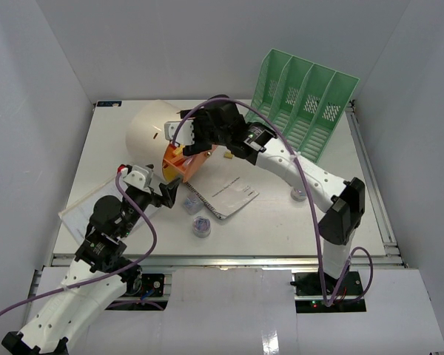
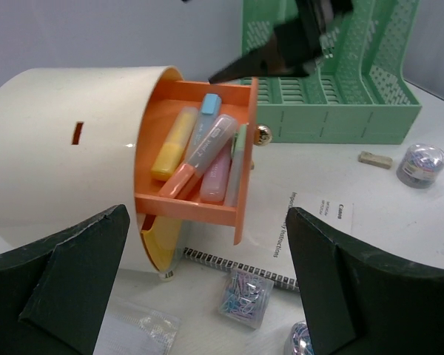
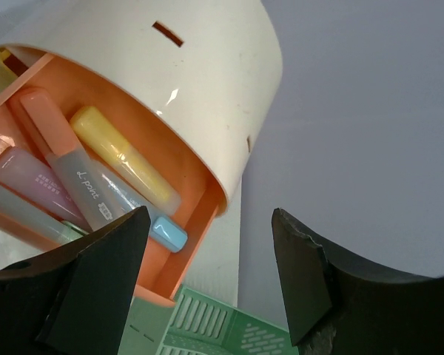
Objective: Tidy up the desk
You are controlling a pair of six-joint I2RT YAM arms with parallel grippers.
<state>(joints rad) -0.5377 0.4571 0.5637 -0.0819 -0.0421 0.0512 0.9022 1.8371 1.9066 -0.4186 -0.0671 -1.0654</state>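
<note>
- Desk-tidying, mid-job: the right gripper (image 3: 211, 222) hangs with jaws apart and empty over the open orange drawer (image 2: 189, 208) of the cream box (image 1: 152, 129), which stands at the back left of the desk (image 1: 281, 225).
- The left gripper (image 2: 207, 222) sits left of mid-desk, spread wide and holding nothing, facing the drawer's mouth.
- The step in hand looks like working the drawer. Small items lie loose outside it, so the job seems half done at best.
- The next move is likely one of two. Shutting the drawer calls for a square push on its front panel without shoving the box. Fetching a loose item calls for a low, narrow pinch at the desk top.
- Five highlighters (image 2: 174, 144) lie in the drawer: yellow, blue-capped, salmon-capped, pink and pale green.
- There are two round clip tubs: one tub (image 1: 200, 226) near the front edge, one tub (image 1: 300, 194) toward the right edge.
- One square clip case (image 1: 190, 203) lies just beside the one booklet (image 1: 226, 196) at mid-desk.
- One eraser (image 1: 227, 156) lies behind the booklet, and one plastic sleeve (image 1: 78, 214) lies at the left edge.
- One green rack (image 1: 303, 103) stands in the back right corner.
</note>
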